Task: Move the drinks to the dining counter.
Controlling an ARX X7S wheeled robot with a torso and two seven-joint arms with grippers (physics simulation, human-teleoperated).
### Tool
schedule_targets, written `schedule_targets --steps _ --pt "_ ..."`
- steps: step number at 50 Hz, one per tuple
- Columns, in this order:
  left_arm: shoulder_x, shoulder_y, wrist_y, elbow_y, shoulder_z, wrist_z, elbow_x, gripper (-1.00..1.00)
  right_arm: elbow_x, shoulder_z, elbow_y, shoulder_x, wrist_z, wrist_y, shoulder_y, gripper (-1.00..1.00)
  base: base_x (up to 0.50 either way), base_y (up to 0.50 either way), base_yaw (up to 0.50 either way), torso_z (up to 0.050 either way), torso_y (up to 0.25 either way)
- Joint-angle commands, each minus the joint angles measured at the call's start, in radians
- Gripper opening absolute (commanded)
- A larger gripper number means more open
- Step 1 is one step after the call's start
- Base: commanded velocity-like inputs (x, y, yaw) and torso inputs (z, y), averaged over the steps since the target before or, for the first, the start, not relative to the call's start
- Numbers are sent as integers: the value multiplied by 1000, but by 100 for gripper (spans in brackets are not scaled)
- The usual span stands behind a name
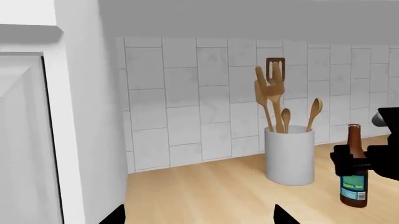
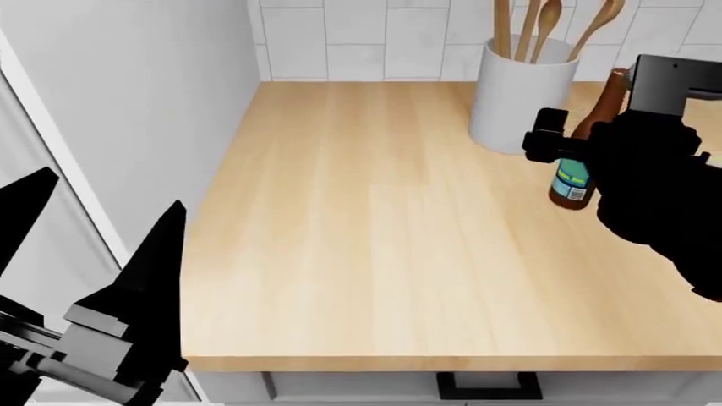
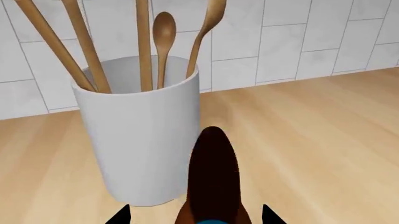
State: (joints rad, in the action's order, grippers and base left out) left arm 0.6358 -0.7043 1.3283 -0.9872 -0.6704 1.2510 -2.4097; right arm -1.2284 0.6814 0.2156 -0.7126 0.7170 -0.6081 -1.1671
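Head view: a butcher-block counter (image 2: 373, 228) runs back to a white tiled backsplash (image 2: 373, 38). Near the back right stands a white crock (image 2: 522, 97) holding wooden spoons (image 2: 530, 25). Just beside the crock, on its right, a brown glass bottle (image 2: 572, 182) with a blue label stands upright on the counter. The right gripper (image 2: 564, 148), black, reaches around the bottle's shoulder, above the label; its jaws are still open around the bottle. The left gripper (image 2: 96, 245) sits low at the left, beyond the counter's left front corner, next to a white cabinet side (image 2: 124, 101); its jaws are spread, the two pointed black fingers standing apart with nothing between them.

Left wrist view: the same bottle (image 1: 354, 168) appears just to the right of the crock (image 1: 288, 156), straddled at mid-height by the black right gripper (image 1: 356, 161). The bottle's base rests on the wood.

Right wrist view: the bottle's dark brown neck (image 3: 213, 177) rises between the two finger tips, with a sliver of the blue label at the frame's edge. The crock (image 3: 140, 149) stands directly behind it, very near; whether they touch cannot be told.
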Motion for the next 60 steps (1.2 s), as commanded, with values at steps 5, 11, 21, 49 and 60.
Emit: schedule_targets --steps 5,11,21,49,60 --pt "-47 50 91 21 -67 -33 25 100 56 22 144 46 -42 28 -14 100 43 0 0 0 0" --pt "-62 67 116 26 -94 -48 30 100 63 26 172 50 5 14 -10 -100 0 0 0 0 0" --pt "-56 64 102 18 -85 -51 35 100 64 27 120 37 12 3 -21 -100 0 0 0 0 0" --pt "-20 46 33 -1 -49 -38 25 100 -285 -233 -496 -119 244 41 -71 -100 0 0 0 0 0" --pt "-30 55 47 3 -59 -46 31 100 -242 -193 -513 -65 216 17 -133 -100 -139 260 0 0 0"
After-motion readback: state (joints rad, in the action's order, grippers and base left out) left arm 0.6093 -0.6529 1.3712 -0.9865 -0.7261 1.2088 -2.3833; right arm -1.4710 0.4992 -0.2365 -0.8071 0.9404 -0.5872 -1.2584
